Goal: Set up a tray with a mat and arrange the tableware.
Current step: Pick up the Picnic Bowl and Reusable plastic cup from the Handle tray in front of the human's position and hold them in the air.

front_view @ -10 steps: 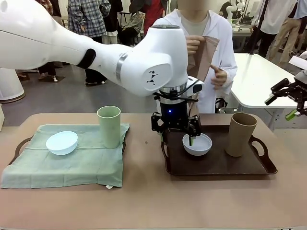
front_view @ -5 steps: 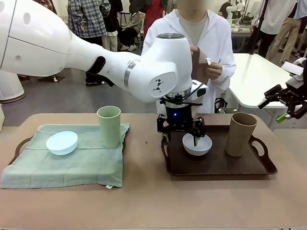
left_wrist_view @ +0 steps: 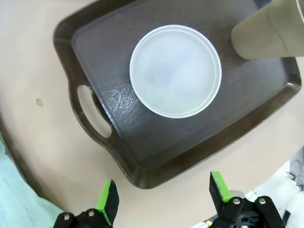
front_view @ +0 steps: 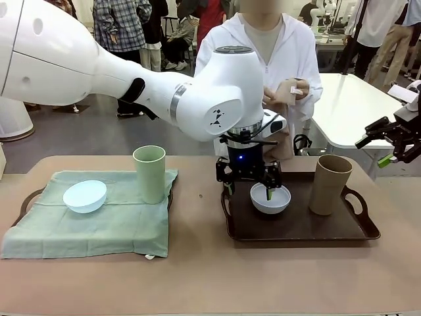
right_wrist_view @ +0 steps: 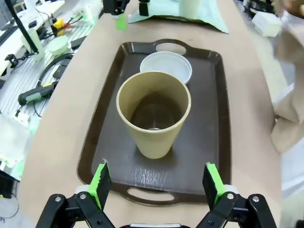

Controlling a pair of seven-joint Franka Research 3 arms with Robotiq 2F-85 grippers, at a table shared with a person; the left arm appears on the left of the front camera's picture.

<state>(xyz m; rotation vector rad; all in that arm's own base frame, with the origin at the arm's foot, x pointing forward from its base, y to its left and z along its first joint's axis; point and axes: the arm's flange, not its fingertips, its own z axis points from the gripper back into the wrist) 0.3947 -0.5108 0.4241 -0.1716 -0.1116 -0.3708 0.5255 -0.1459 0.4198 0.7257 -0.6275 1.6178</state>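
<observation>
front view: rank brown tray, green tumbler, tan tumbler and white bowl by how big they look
1. brown tray
2. green tumbler and tan tumbler, too alike to rank
3. white bowl, smallest

The tan bench point(front_view: 197, 276) is carrying a dark brown handled tray point(front_view: 296, 229) on its right side and a second tray point(front_view: 27, 199) on its left, lying under a green mat point(front_view: 99, 230).

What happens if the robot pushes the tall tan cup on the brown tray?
The tall tan tumbler would probably tip: it is tall with a narrower base. It looks empty inside, so it is likely light. Its smooth wall may slip.
</observation>
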